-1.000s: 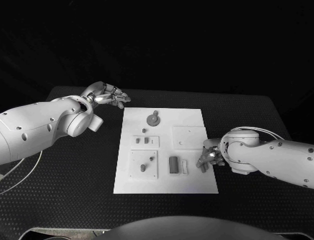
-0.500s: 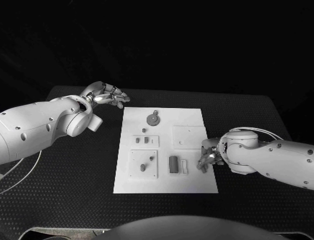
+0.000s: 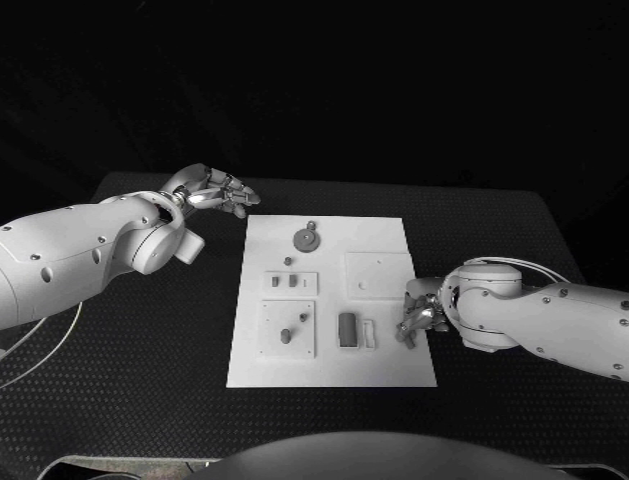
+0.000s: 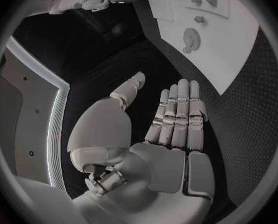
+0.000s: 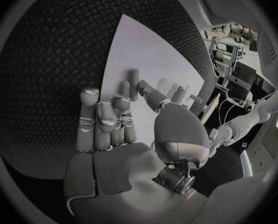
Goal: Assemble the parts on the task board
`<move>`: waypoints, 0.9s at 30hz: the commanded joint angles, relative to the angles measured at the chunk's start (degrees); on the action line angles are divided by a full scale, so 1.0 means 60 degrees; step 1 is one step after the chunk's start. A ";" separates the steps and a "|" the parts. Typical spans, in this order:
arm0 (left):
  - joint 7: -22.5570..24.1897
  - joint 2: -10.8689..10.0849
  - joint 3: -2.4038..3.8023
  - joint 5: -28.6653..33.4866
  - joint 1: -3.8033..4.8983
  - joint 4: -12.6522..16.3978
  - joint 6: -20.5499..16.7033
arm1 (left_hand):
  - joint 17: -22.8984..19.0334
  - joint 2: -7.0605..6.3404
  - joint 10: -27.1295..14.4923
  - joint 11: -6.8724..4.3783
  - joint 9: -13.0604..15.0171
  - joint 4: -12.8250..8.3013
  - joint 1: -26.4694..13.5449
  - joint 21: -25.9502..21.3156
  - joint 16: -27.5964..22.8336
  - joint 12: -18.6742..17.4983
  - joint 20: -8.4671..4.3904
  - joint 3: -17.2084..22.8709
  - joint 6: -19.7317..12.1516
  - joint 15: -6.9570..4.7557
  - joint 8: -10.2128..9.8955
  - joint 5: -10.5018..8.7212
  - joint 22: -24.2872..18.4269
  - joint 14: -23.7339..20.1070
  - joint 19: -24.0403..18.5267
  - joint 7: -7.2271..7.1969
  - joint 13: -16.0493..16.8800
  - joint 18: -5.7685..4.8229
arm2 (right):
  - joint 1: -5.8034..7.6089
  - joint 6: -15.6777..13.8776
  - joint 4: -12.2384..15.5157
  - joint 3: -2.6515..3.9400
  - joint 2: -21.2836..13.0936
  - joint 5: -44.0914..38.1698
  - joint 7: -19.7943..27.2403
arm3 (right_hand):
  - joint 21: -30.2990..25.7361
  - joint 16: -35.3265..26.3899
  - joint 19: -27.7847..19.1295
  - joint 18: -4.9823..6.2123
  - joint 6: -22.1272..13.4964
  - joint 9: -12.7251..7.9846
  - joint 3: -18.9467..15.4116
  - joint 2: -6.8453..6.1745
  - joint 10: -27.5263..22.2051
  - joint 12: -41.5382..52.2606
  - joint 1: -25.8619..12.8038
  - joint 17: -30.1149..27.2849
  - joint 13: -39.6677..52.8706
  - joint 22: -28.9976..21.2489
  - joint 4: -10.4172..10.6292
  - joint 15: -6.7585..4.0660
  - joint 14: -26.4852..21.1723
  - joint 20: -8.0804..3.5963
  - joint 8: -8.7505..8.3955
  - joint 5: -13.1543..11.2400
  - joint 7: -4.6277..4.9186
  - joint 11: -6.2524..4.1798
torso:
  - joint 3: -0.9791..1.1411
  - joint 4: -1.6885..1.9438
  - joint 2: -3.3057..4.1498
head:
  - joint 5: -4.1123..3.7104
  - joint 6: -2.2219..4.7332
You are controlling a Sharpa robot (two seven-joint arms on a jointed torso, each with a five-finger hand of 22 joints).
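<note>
Task board (image 3: 386, 360) lies frame centre, black table (image 3: 141, 400) bare around it. Right hand (image 3: 418, 318) at board's right edge, holding a small dark block, fingers loosely curled near parts (image 3: 347, 329). Left hand (image 3: 216, 190) upper left, empty, fingers extended.

task board (image 3: 332, 300) mid-table (image 3: 141, 400), parts (image 3: 306, 238) on it

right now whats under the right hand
The right hand sits over the right edge of the white board, holding a dark upright block. Its fingers are loosely curled above bare board and table; whatever lies beneath the palm is covered.
</note>
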 commanded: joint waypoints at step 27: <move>-0.0040 0.0024 0.0005 -0.0093 0.0019 0.0014 0.0217 | 0.0035 0.0015 0.0016 -0.0047 -0.0016 0.0060 -0.0020 0.0062 -0.0056 0.0017 0.0010 0.0009 -0.0016 0.0022 0.0021 -0.0046 -0.0003 0.0041 -0.0077 -0.0007 -0.0002 -0.0050 | 0.0115 -0.2096 0.0348 -0.0041 -0.0135 0.5488 0.0367 | 0.0054 0.0045 0.0036 0.0303 -0.0755 0.0029 0.0242 0.0811 0.0072 0.0054 0.0816 0.0010 0.0011 0.0177 -0.0215 0.0004 0.0053 0.0039 -0.0576 0.0032 0.0532 -0.0011 | -0.0011 -0.0005 0.0002 | 0.0005 -0.0045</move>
